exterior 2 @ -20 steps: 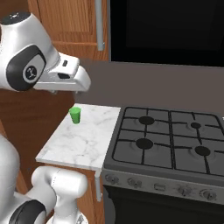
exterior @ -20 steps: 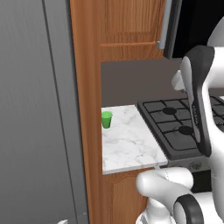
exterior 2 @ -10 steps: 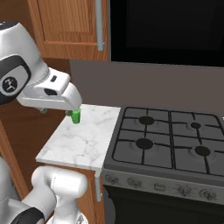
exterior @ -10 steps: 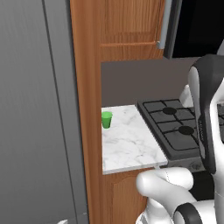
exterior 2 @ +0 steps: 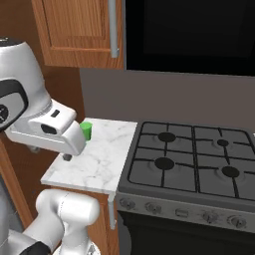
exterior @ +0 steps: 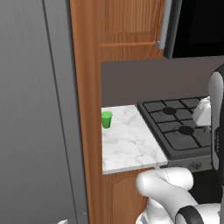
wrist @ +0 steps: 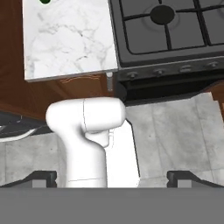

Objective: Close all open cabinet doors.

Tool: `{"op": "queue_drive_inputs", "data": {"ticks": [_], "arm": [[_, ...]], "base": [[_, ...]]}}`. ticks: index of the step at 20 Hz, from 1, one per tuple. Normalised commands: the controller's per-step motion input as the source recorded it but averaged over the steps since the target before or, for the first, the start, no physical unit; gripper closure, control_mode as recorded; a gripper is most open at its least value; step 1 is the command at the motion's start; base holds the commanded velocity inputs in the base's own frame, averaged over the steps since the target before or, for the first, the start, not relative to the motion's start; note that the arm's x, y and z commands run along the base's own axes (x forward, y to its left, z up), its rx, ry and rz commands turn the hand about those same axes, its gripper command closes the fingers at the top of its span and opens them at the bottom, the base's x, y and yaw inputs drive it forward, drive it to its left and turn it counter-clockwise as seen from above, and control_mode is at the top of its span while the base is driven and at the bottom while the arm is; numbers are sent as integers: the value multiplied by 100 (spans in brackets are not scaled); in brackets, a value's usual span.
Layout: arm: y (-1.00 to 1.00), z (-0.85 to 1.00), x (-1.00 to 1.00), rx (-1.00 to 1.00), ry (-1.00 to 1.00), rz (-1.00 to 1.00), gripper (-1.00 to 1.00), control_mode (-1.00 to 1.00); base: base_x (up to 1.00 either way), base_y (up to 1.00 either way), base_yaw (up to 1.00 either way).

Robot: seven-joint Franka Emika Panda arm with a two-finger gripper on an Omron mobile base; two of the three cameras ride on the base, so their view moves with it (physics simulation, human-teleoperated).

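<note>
While the arm hangs in front of the marble counter (exterior 2: 94, 164) beside the stove (exterior 2: 191, 167), the cabinet door (exterior 2: 79, 32) sits high above it, its grey bar handle (exterior 2: 114, 27) running down the edge nearest the dark panel (exterior 2: 189, 35). In the hand view the gripper (wrist: 111, 177) looks down at the floor, its two tips spread wide with nothing between them. The door is likely rigid and hinged, swinging easily; pushing on its flat front near the handle edge should suit better than grasping. A green cup (exterior: 106, 119) stands on the counter.
</note>
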Motion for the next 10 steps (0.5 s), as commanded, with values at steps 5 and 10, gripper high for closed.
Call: {"op": "queue_drive_inputs", "data": {"ticks": [5,10], "arm": [[10,-12,-18,2,6,0,-100,-100],[31,-6,-1,-5,2,0,-100,-100]], "base": [[0,0,0],[0,0,0]]}}
